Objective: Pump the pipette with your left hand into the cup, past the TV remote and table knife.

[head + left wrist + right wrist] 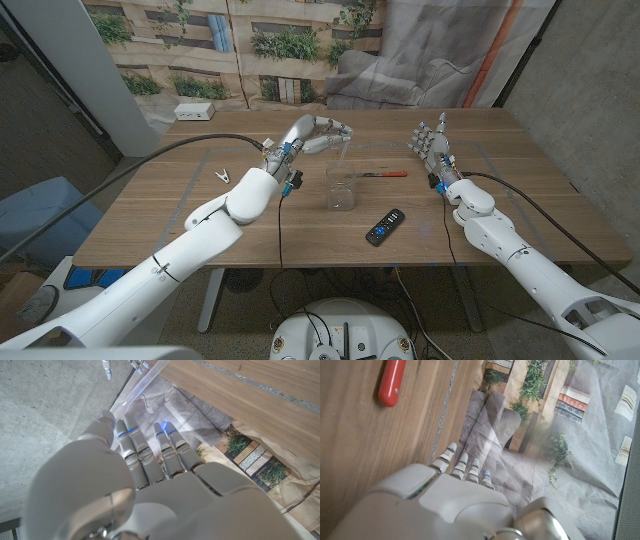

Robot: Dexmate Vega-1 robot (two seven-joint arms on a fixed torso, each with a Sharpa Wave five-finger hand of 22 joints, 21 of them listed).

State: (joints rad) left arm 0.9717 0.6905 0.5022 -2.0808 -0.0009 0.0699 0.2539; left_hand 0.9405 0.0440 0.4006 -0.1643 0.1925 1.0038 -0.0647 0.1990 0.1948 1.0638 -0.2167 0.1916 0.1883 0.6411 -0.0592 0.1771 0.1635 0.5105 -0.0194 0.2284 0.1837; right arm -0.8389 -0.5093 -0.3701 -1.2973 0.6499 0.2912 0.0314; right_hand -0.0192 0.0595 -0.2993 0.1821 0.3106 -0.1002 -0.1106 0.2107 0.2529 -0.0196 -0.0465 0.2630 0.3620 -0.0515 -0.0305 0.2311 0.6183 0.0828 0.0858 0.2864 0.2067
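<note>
Pipette, a slim clear plastic tube (pixel 344 150), is held in the left hand (pixel 318 133), fingers closed around its upper part, with the stem hanging from the fingertips toward the clear glass cup (pixel 341 187) just below and in front of that hand. In the left wrist view the tube (pixel 145 382) runs out past the fingers (pixel 131 445). Tip appears to sit over the cup's mouth; whether it is inside the rim cannot be told.

Judgement: the squeeze is the step in hand. Keep the stem upright and centred, press the bulb slowly, and avoid swinging the wrist.

Beyond the cup from the hand lies the red-handled table knife (pixel 384 174), and nearer the robot the black TV remote (pixel 385 227); both are apart from the cup.

Right hand (pixel 432 146) stands raised, fingers apart, holding nothing, well clear on the wooden table (pixel 520 190).
</note>
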